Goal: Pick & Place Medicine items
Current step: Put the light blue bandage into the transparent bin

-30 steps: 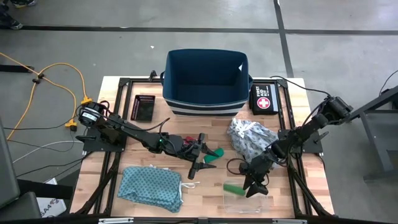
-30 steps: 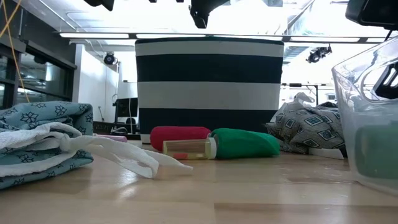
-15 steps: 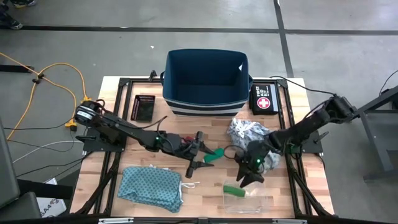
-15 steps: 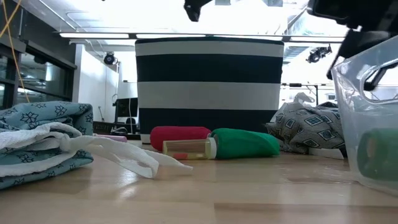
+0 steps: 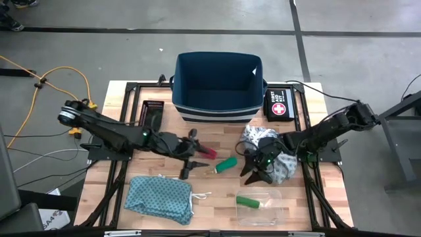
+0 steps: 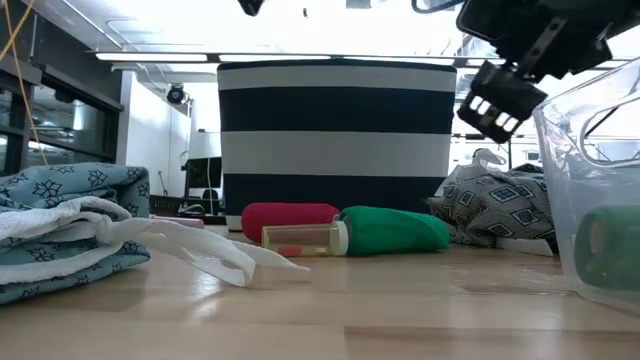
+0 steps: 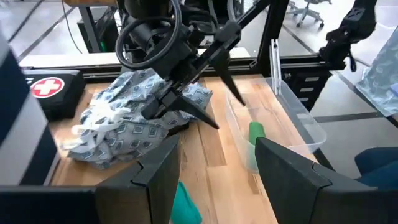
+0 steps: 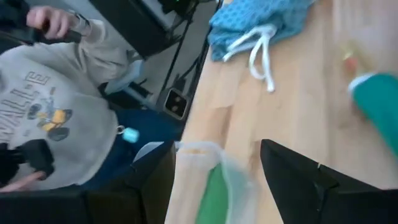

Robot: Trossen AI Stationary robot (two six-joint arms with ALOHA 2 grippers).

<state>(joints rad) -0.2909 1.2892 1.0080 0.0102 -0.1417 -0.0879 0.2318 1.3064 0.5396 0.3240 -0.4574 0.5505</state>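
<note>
The right gripper [image 5: 252,172] left the clear container [image 5: 271,209]; both arms retreated.

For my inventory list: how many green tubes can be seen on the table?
2. One green tube lies on the bare wood beside the red-pink tube, in the middle of the table. The other green tube lies inside the clear container near the front edge.

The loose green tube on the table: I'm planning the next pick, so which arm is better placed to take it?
Probably the right. Its open, empty hand hangs just beside the green tube. The left hand, also open, sits farther off, past the red tube.
</note>
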